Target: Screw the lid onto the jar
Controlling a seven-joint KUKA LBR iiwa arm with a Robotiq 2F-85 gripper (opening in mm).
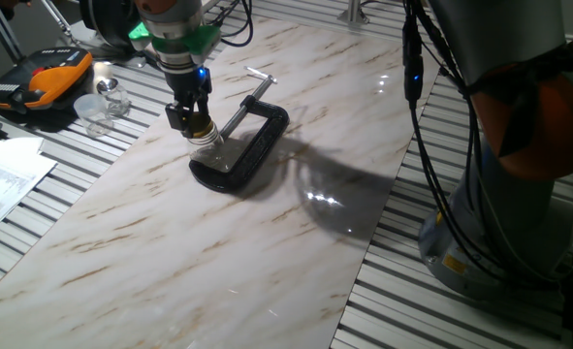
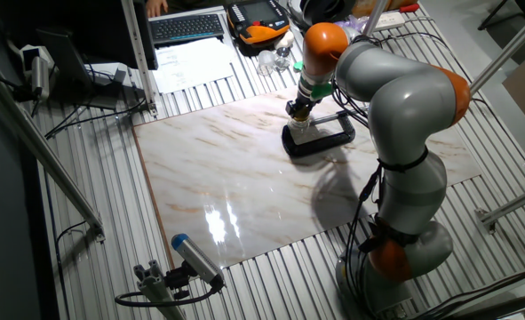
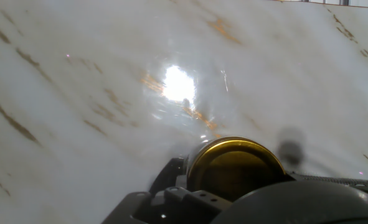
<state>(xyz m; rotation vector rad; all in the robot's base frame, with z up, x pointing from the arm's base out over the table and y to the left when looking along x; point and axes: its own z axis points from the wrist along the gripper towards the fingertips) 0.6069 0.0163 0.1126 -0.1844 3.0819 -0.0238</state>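
Observation:
My gripper point(image 1: 193, 123) points down over the black C-clamp point(image 1: 242, 145) lying on the marble board, and its fingers are shut on the gold lid point(image 1: 201, 129). The lid rests on top of the small clear glass jar point(image 1: 210, 148), which stands inside the clamp's frame. In the other fixed view the gripper point(image 2: 300, 113) stands over the jar point(image 2: 303, 131) at the left end of the clamp point(image 2: 324, 139). The hand view shows the shiny lid point(image 3: 236, 165) from close by; the jar beneath it is hidden.
An orange-black case point(image 1: 39, 82) and clear plastic containers point(image 1: 102, 105) lie to the far left off the board, with papers point(image 1: 5, 179) nearer. The arm's base and cables point(image 1: 504, 165) stand to the right. A blue-tipped camera is mounted on a post near the board's front corner.

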